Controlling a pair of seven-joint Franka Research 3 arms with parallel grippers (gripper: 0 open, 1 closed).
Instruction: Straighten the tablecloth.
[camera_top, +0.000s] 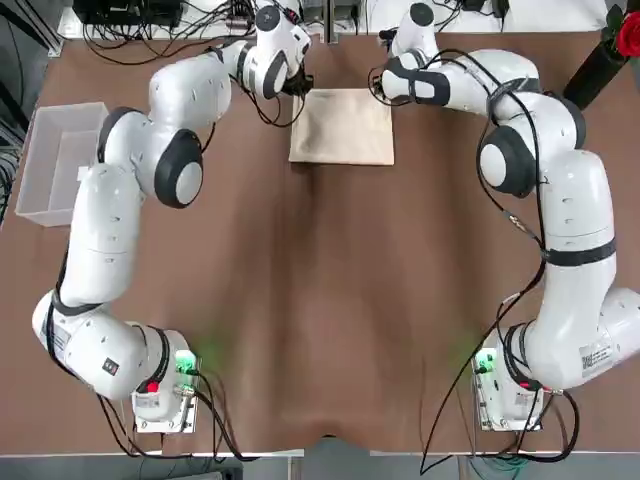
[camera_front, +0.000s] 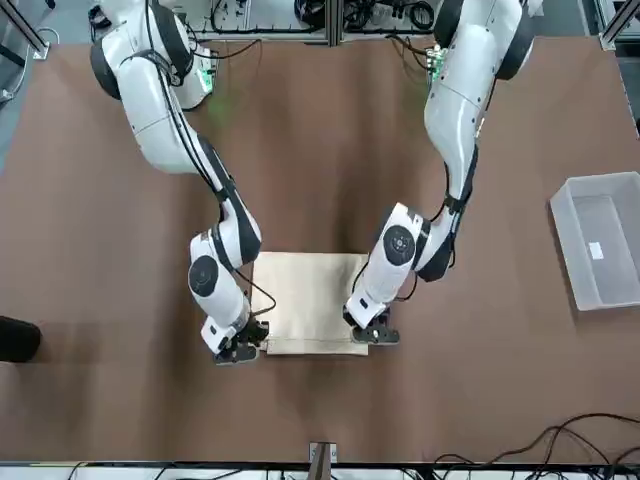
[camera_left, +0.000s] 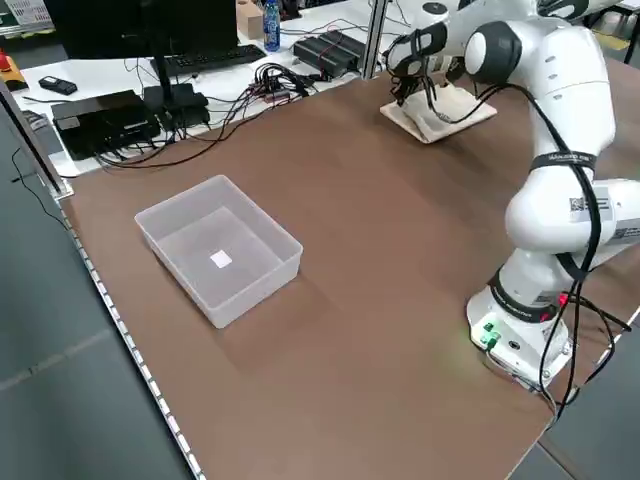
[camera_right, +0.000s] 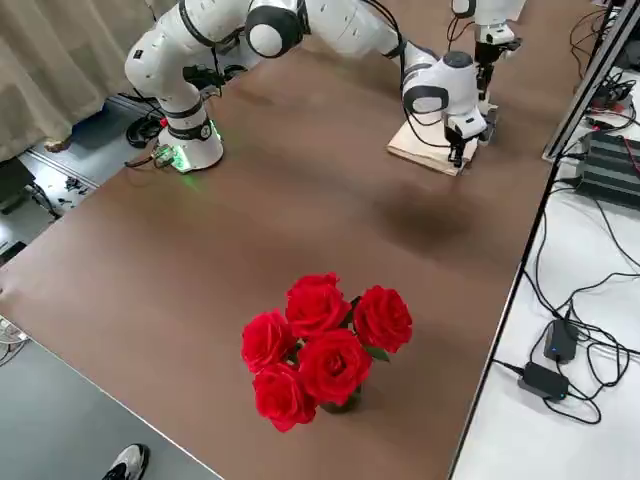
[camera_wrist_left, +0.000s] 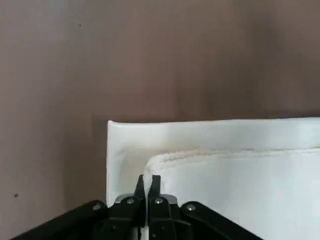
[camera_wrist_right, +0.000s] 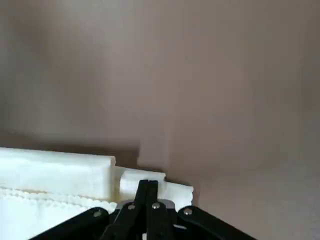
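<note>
1. The tablecloth (camera_top: 343, 127) lies folded into a small cream rectangle on the brown table cover (camera_top: 330, 300), in the upper middle of the top view, at the far edge from the arm bases.
2. In the front view the same cloth (camera_front: 312, 300) sits low in the centre of the frame, between the two wrists.
3. The left gripper (camera_top: 299, 86) is at the cloth's upper left corner in the top view; in the front view it (camera_front: 372, 335) stands at the cloth's lower right corner.
4. In the left wrist view, the left gripper's (camera_wrist_left: 147, 184) jaws are clenched together on the edge of an upper layer of the folded cloth (camera_wrist_left: 225, 165), with a lower layer showing beyond it.
5. The right gripper (camera_top: 385, 82) is at the cloth's upper right corner in the top view; in the front view it (camera_front: 240, 350) is at the lower left corner.
6. In the right wrist view, the right gripper's (camera_wrist_right: 147, 187) jaws are pinched shut on a corner of the cloth (camera_wrist_right: 55, 172), whose stacked layers show stepped edges.
7. A clear plastic bin (camera_top: 55, 160) stands at the left edge of the top view, well apart from the cloth.
8. A bunch of red roses (camera_right: 320, 345) sits in the lower centre of the right side view, well apart from the cloth (camera_right: 425, 150).
</note>
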